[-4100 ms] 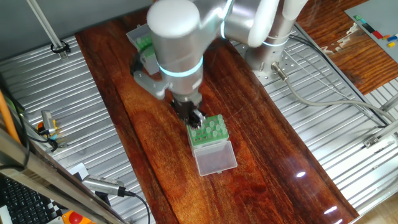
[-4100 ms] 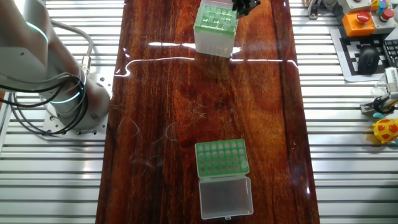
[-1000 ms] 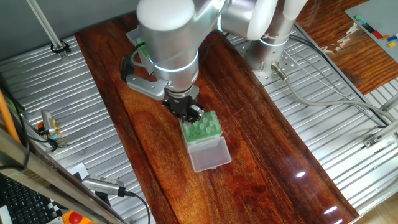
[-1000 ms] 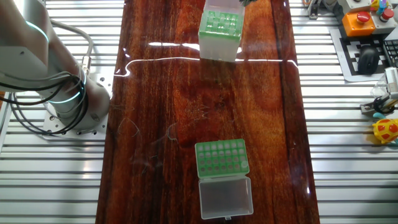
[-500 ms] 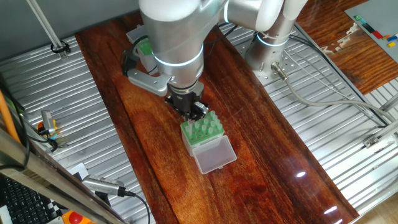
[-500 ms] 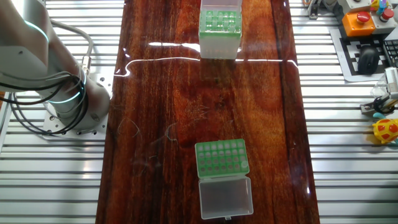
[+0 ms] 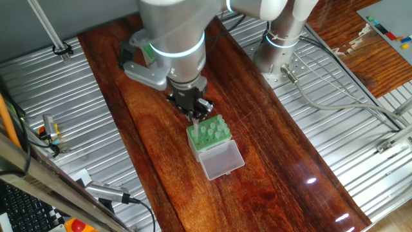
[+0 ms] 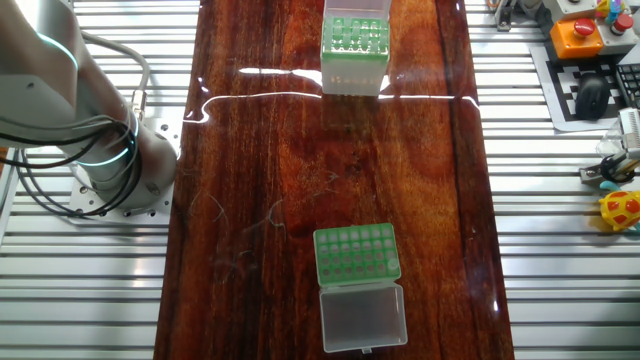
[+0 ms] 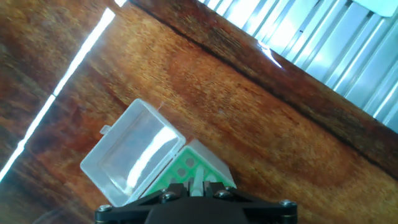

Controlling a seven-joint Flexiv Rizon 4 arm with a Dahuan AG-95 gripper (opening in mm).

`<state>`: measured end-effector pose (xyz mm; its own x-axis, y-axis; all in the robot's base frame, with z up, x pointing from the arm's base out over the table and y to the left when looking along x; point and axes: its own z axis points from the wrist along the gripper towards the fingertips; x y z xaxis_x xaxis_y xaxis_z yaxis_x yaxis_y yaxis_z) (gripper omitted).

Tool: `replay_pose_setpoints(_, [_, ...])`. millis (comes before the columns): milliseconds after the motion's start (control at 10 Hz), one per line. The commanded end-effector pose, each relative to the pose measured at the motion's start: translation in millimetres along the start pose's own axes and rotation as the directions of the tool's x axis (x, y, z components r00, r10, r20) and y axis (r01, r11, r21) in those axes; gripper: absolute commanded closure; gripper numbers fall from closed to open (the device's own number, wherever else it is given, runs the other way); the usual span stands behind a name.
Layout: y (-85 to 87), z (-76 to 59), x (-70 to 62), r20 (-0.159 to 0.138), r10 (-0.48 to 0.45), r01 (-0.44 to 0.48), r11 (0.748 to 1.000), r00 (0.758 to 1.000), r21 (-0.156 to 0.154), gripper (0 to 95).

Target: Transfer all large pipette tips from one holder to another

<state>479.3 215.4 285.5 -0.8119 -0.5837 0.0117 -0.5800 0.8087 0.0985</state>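
My gripper (image 7: 197,114) hangs just above the far edge of the taller translucent box (image 7: 209,135), which has a green perforated top and an open clear lid (image 7: 222,160). Several large pipette tips stand in its holes. In the hand view the gripper (image 9: 198,191) is shut on one pale tip (image 9: 198,182), which points down at the box's green top (image 9: 183,167) next to the lid (image 9: 134,155). The low green rack (image 8: 357,255) with its clear lid (image 8: 362,315) lies apart, at the other end of the table. The gripper is out of the other fixed view, where the box (image 8: 355,45) is at the top.
The robot's base (image 7: 283,45) stands on ribbed metal beside the wooden table (image 7: 270,167). Ribbed metal flanks both long sides. An orange stop button (image 8: 580,30), a mouse and small tools lie at the right. In one fixed view the arm hides part of the low rack (image 7: 149,48).
The arm's body has shifted a little to the left and up above the box. The box has slid slightly on the table. The gripper stays over its far edge.
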Motion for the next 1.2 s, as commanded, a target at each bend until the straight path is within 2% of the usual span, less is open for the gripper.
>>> replay_pose_setpoints(100, [0.3, -8.4, 1.2, -0.002, -0.01, 0.01, 1.0, 1.0, -0.004, 95.0])
replay_pose_setpoints(300, [-1.1, -17.8, 3.5, 0.0, -0.015, 0.015, 1.0, 1.0, -0.01, 95.0])
replay_pose_setpoints(600, [-3.7, -22.1, 10.0, -0.011, -0.028, 0.028, 1.0, 1.0, -0.001, 95.0])
replay_pose_setpoints(800, [-3.7, -22.1, 10.0, -0.027, -0.001, 0.001, 1.0, 1.0, 0.003, 95.0])
replay_pose_setpoints(1000, [-3.7, -22.1, 10.0, -0.03, 0.055, -0.054, 0.998, 0.998, 0.026, 95.0])
replay_pose_setpoints(1200, [-3.7, -22.1, 10.0, -0.024, 0.115, -0.114, 0.993, 0.993, 0.03, 95.0])
